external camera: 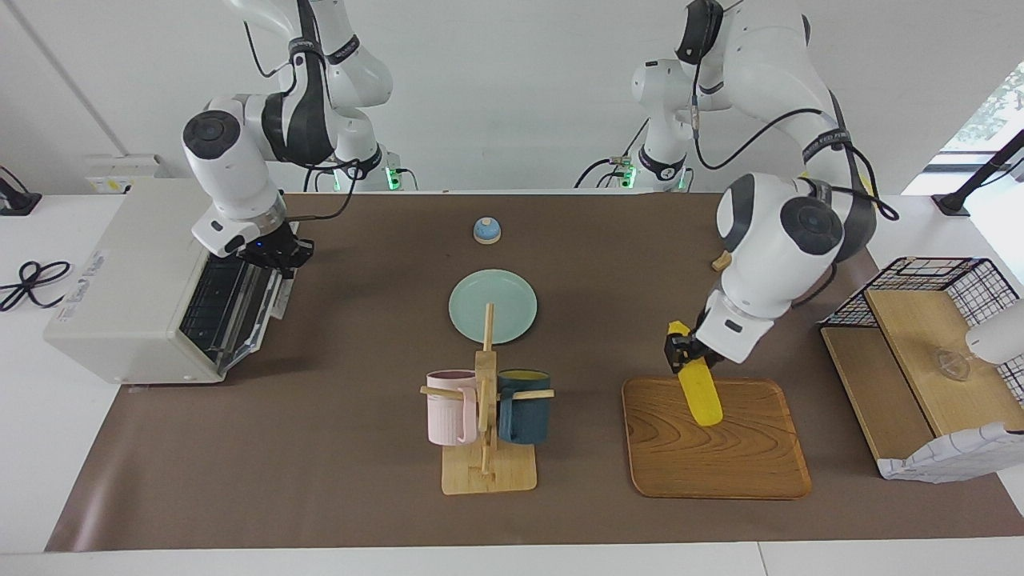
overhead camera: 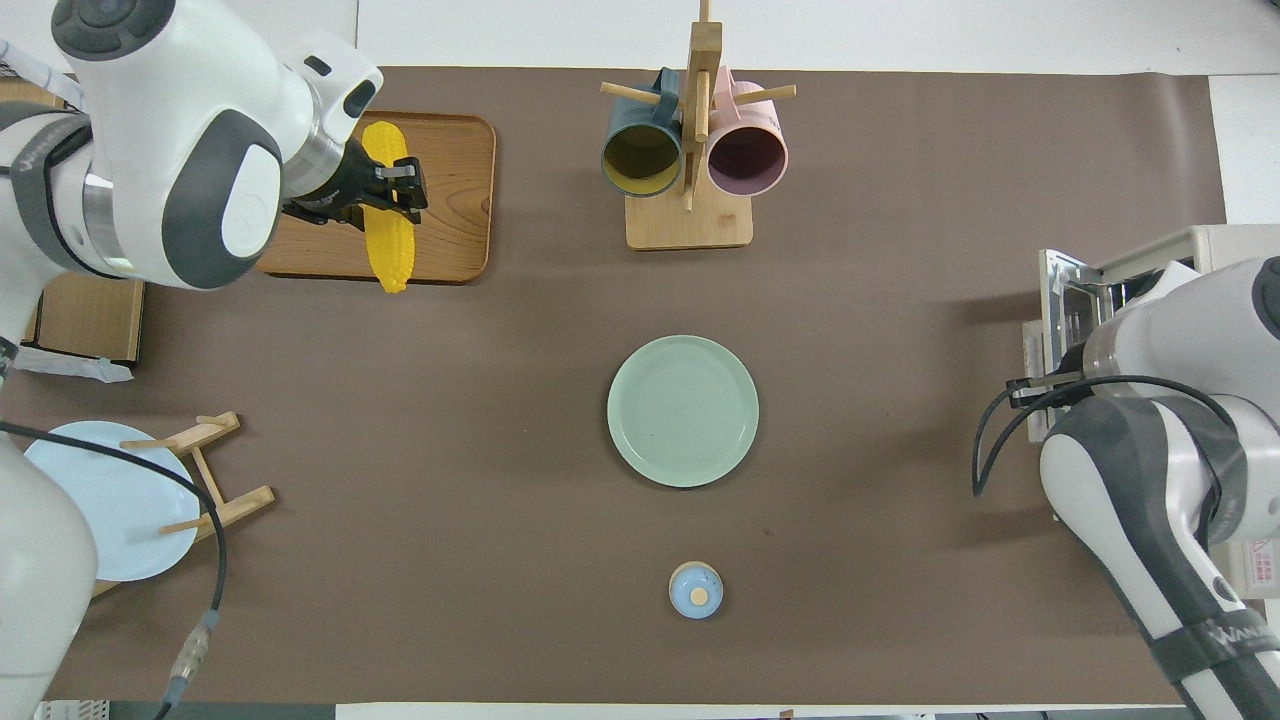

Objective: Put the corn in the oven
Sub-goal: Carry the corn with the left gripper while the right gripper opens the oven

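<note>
The yellow corn [external camera: 698, 394] hangs tilted in my left gripper [external camera: 678, 352], a little above the edge of the wooden tray [external camera: 720, 452] that is nearer to the robots. In the overhead view the left gripper [overhead camera: 388, 195] is shut across the middle of the corn [overhead camera: 390, 250]. The off-white oven [external camera: 120, 264] stands at the right arm's end of the table. Its door [external camera: 268, 312] is swung down and open, and the wire rack [external camera: 212, 300] shows inside. My right gripper [external camera: 276, 256] is at the door's top edge, on the handle. In the overhead view the right arm hides most of the oven [overhead camera: 1215, 245].
A wooden mug rack [external camera: 486, 416] with a pink and a dark blue mug stands mid-table. A green plate [external camera: 492, 306] and a small blue bell [external camera: 486, 230] lie nearer to the robots. A wire basket and wooden shelf [external camera: 920, 344] stand at the left arm's end, beside a pale blue plate [overhead camera: 85, 500].
</note>
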